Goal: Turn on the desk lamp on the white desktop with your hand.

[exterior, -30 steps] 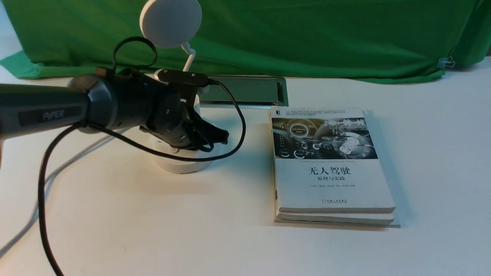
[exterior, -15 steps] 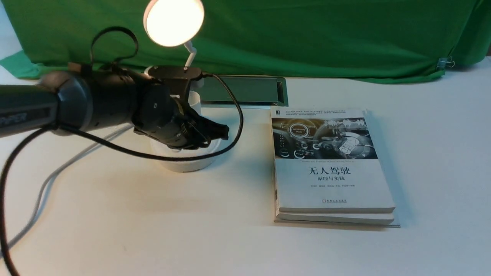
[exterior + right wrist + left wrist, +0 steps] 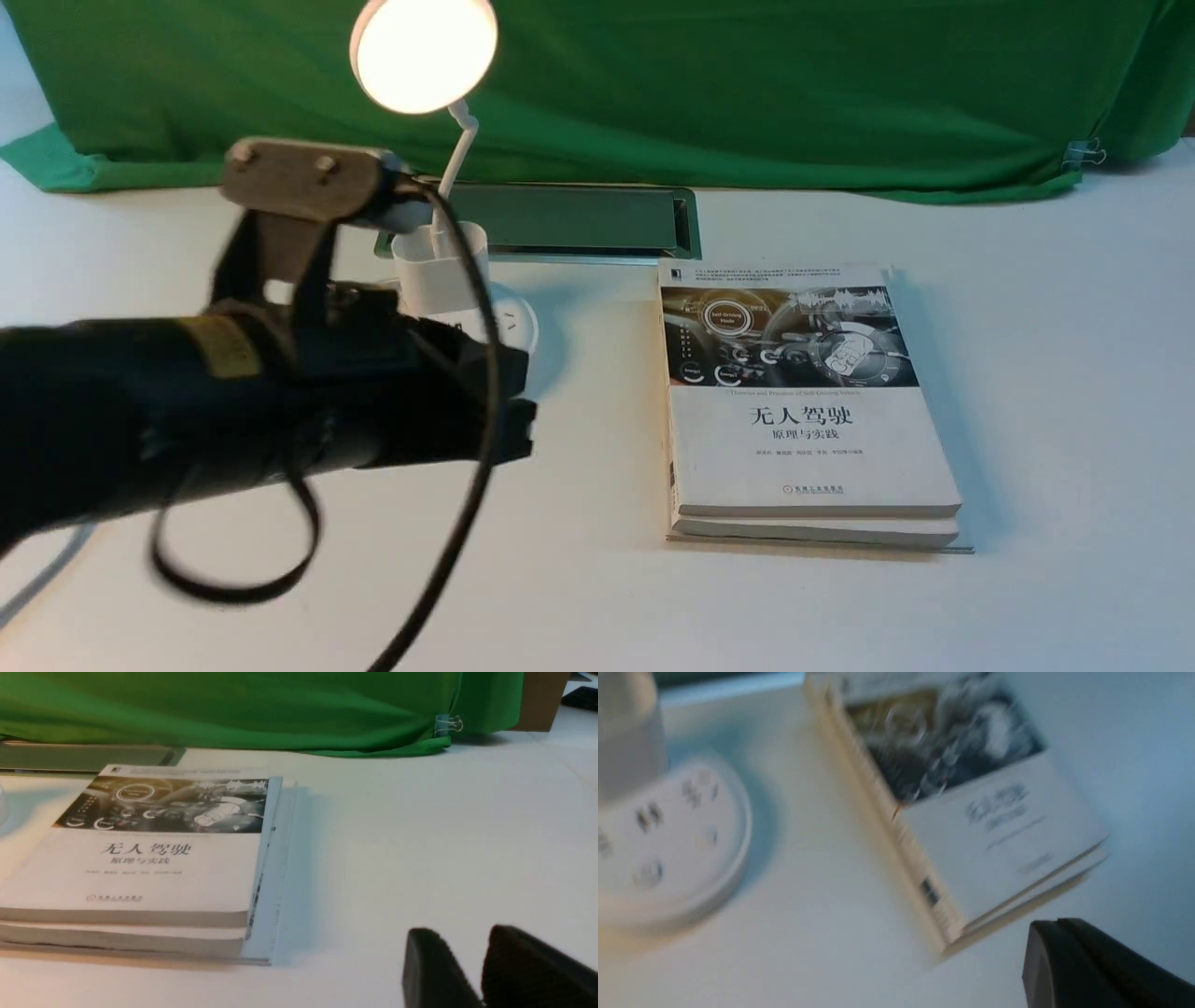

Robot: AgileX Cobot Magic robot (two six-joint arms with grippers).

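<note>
The lamp (image 3: 425, 54) stood at the back left of the white desk (image 3: 1027, 373), just in front of the metal-rimmed slot (image 3: 579, 219), and its round head glowed warm, so I judged the switching-on done. The left hand (image 3: 515, 411) hung well above the desk in front of the lamp's base (image 3: 515, 322), apart from it as far as I could see, a blur with nothing in it. Only one dark finger (image 3: 1087, 966) showed in its wrist view, so I could not tell how far open it was. The right hand (image 3: 483, 970) rested off beyond the two stacked books (image 3: 803, 401), fingers near together, nothing between them; whether they met I couldn't say. What remained, I reckoned, was getting clear: the looping black cable (image 3: 481, 373) hung near the neck, so the hand wanted taking away without snagging it or nudging the base.
</note>
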